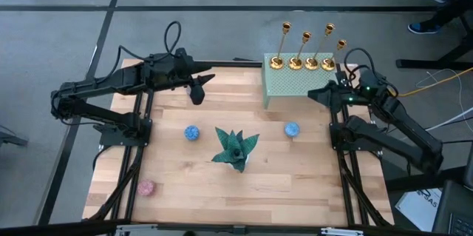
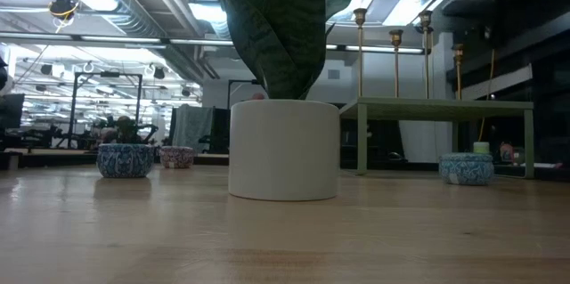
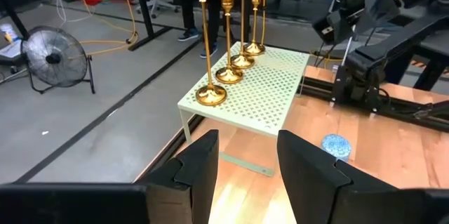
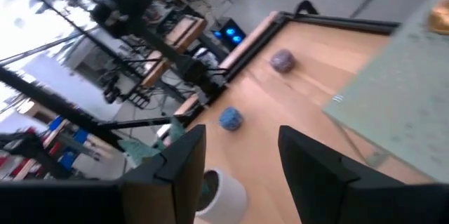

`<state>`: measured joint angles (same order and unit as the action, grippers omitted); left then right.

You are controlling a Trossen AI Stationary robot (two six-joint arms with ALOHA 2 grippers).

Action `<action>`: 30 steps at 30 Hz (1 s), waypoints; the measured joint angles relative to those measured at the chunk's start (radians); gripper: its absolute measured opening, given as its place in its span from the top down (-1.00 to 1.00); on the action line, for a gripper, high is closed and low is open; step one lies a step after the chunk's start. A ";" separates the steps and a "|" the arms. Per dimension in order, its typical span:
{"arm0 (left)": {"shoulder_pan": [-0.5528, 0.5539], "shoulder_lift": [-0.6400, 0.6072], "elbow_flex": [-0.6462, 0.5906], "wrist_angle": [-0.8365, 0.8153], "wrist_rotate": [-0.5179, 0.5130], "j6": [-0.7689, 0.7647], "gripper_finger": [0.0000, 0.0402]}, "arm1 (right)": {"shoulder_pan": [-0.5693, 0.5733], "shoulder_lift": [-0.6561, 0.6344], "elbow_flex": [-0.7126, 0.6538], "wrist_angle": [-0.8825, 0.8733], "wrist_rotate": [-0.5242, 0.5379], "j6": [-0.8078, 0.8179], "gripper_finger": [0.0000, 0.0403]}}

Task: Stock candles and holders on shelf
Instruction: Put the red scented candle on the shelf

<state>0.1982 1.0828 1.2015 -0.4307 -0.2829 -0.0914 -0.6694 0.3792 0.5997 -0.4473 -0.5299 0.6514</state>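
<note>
The pale green shelf (image 1: 295, 88) stands at the table's far right. Four gold holders (image 1: 303, 63) stand upright in a row on their bases along its top's far edge; they also show in the left wrist view (image 3: 229, 75). One blue candle (image 1: 192, 133) lies on the table left of centre, another (image 1: 292, 129) lies near the shelf's front, and the pink candle (image 1: 146, 188) lies near the front left. The mauve-grey candle (image 4: 283, 60) shows on the table in the right wrist view. My left gripper (image 1: 198, 88) is open and empty at the far left. My right gripper (image 1: 316, 93) is open and empty above the shelf's right part.
A teal spiky plant ornament in a white pot (image 1: 236, 149) stands at the table's middle, between the two blue candles. Bare wood lies along the near edge. Beyond the table's far edge are a fan (image 3: 52, 59), desks and cables.
</note>
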 joint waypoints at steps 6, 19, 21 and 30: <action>0.000 0.000 0.000 -0.070 0.022 -0.021 0.29 | 0.121 0.067 0.000 0.198 0.055 0.002 0.08; 0.002 0.026 0.000 -0.317 0.034 -0.079 0.29 | 0.344 0.294 0.001 0.462 0.119 -0.011 0.08; 0.013 0.046 0.003 -0.354 0.021 -0.093 0.27 | 0.370 0.332 0.001 0.499 0.119 -0.008 0.08; 0.144 0.215 0.046 -0.536 0.037 -0.107 0.01 | 0.427 0.468 0.001 0.636 0.120 -0.005 0.08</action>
<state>0.3421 1.2978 1.2476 -0.9662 -0.2460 -0.1982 -0.2420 0.8473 0.6006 0.1884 -0.4103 0.6460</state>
